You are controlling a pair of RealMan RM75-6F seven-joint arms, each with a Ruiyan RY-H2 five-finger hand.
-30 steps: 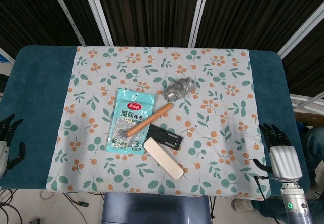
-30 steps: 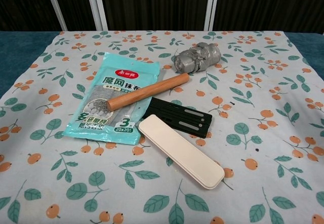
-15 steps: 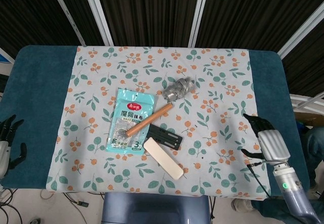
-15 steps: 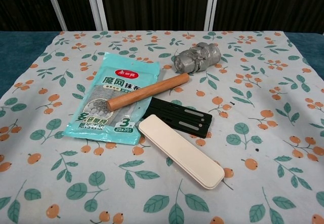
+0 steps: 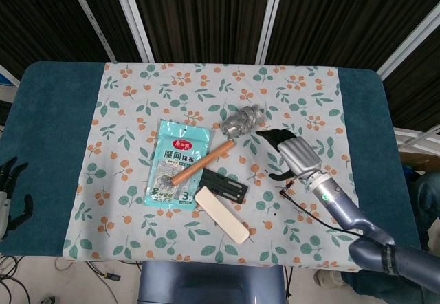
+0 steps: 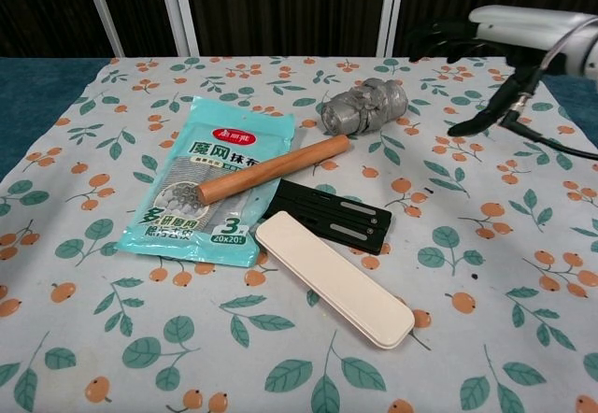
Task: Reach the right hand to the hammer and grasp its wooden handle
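The hammer lies in the middle of the table, its wooden handle (image 5: 202, 162) (image 6: 272, 169) slanting across a teal packet and its grey metal head (image 5: 243, 120) (image 6: 364, 106) at the far end. My right hand (image 5: 289, 149) (image 6: 476, 35) hovers open just right of the head, fingers spread and pointing toward it, touching nothing. At the table's left front edge my left hand (image 5: 8, 190) hovers open, seen only in the head view.
A teal packet (image 5: 178, 165) (image 6: 213, 182) lies under the handle. A black flat part (image 5: 224, 186) (image 6: 330, 216) and a cream case (image 5: 221, 214) (image 6: 334, 277) lie in front of it. The floral cloth (image 5: 137, 98) covers a blue table (image 5: 48, 125).
My right hand has swung from the table's right front edge inward and forward to beside the hammer head, entering the chest view. The left hand and the objects have stayed put.
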